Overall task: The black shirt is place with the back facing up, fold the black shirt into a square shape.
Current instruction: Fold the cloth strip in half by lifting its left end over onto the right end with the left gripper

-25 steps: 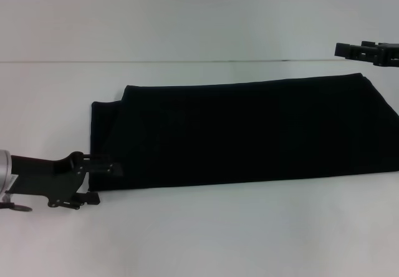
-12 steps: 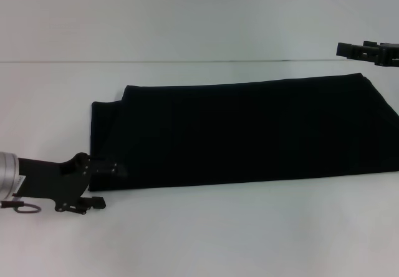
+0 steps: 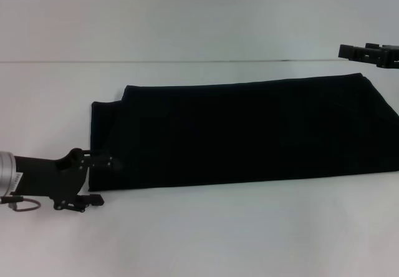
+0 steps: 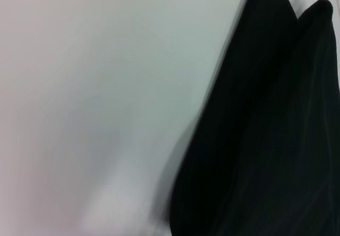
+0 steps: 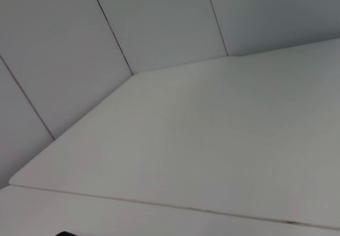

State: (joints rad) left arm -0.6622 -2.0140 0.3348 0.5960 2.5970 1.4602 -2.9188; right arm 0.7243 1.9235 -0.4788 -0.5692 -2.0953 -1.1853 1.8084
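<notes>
**Black shirt folded to a long band; left gripper at its near-left corner**

Head view
- Black shirt (image 3: 243,133): lying flat on the white table (image 3: 206,233), folded into a long band running from left to right across the middle of the surface. No lettering visible on the upward face. Right end reaches the picture's edge. Left end shows two layers, a narrower lower flap projecting beyond the upper layer's edge.
- Left gripper (image 3: 100,180): low at the near-left corner of the shirt. Two fingers spread apart, the upper one lying on or just over the fabric's corner, the lower one on the bare table just below the hem. Jaws open, nothing clamped between them.
- Right gripper (image 3: 352,52): raised at the far right, above and beyond the shirt's far-right corner, well clear of the fabric. Finger state cannot be told.
- No containers on the table.

Left wrist view
- Black shirt (image 4: 265,140): fills one side of the picture as a dark mass with two rounded fabric points at its far end, bare table surface (image 4: 95,103) beside it. Gripper's own fingers not shown.

Right wrist view
- Table top (image 5: 212,140) and panelled wall (image 5: 106,34) only. Small dark sliver at the picture's lower edge, not identifiable.
</notes>
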